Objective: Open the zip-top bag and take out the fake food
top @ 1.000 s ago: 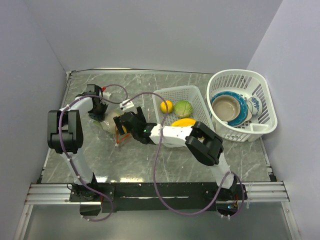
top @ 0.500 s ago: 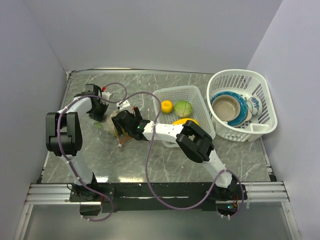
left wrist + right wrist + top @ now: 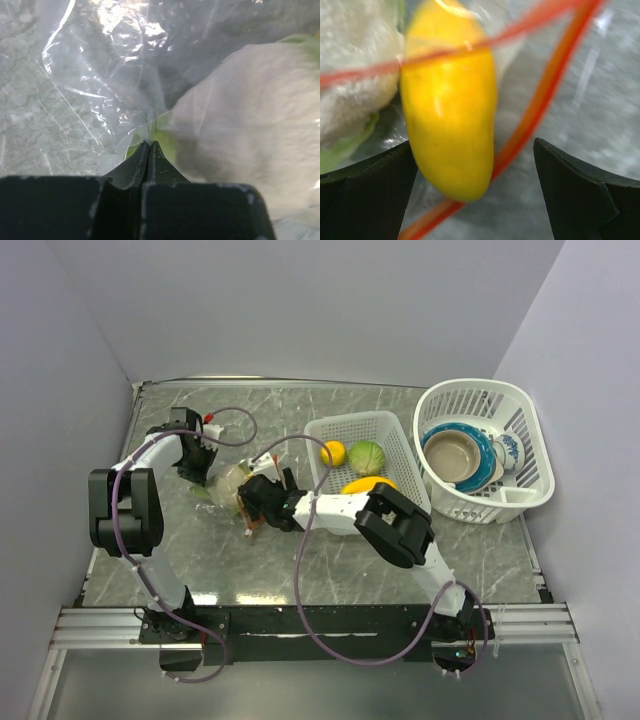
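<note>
The clear zip-top bag (image 3: 228,482) lies left of centre on the marble table. My left gripper (image 3: 196,466) is shut on a fold of its thin plastic (image 3: 149,135) at the far left end. Inside the bag show a white cauliflower (image 3: 250,115) and a yellow oval fruit. My right gripper (image 3: 256,504) is open at the bag's mouth, where the orange-red zip strip (image 3: 540,100) loops. The fruit's tip sits between the right gripper's (image 3: 472,150) fingers, closer to the left one. An orange (image 3: 333,452), a green leafy ball (image 3: 367,456) and a yellow oval fruit (image 3: 366,485) lie in the white rectangular basket (image 3: 398,430).
A round white basket (image 3: 530,430) at the right holds blue and tan bowls (image 3: 458,455). Grey walls close in the table on the left, back and right. Both arms' purple cables loop over the table's middle.
My right gripper has shifted slightly nearer and to the right at the bag's mouth, and its elbow swung left. The left gripper, still shut on the bag, stayed almost in place.
</note>
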Controlling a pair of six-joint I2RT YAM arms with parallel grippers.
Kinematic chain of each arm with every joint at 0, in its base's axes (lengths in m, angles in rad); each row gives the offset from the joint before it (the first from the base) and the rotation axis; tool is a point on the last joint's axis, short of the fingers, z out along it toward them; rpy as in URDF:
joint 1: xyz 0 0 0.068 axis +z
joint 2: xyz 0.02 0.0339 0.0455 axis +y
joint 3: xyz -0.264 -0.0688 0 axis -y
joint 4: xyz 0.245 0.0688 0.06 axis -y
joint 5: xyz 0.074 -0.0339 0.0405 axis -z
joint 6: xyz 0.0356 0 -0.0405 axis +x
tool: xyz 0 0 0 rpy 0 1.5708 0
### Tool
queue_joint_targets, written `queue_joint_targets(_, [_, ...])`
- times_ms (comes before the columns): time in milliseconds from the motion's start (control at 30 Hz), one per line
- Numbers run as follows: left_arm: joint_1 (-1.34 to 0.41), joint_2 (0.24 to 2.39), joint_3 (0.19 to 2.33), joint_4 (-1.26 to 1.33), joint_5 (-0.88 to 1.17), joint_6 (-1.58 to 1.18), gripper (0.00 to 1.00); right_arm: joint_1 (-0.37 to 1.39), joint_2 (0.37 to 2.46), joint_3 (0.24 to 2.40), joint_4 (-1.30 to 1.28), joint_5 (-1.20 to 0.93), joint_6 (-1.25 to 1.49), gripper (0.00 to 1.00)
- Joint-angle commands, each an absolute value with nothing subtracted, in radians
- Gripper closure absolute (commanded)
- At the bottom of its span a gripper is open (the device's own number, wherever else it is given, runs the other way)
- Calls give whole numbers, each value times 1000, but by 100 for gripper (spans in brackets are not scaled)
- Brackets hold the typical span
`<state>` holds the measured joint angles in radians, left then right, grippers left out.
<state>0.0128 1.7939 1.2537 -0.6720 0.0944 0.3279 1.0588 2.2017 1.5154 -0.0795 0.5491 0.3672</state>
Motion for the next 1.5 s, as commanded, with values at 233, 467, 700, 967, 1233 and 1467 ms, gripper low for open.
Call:
queue_joint_targets(233, [8, 1755, 1256, -683, 112, 345, 99, 1072, 1936, 1327, -59, 638, 376, 0])
queue_joint_targets(467, [8, 1759, 1272, -687, 107, 341, 99, 1095, 1934, 1357, -3, 525, 305, 7])
queue_joint_targets(700, [6, 1761, 1266, -684, 106, 339, 99, 1094, 2013, 1437, 17, 472, 247, 7])
queue_joint_targets(967, [8, 1772, 1267, -686, 110, 341, 99, 1045, 2106, 1503, 25, 427, 204, 8])
queue_joint_targets(1233, [8, 1776, 1267, -686, 109, 347, 99, 1002, 2183, 1555, 6, 384, 180, 7])
queue_joint_targets(1467, [8, 1776, 1273, -689, 109, 347, 99, 1003, 2146, 1539, 31, 341, 196, 32])
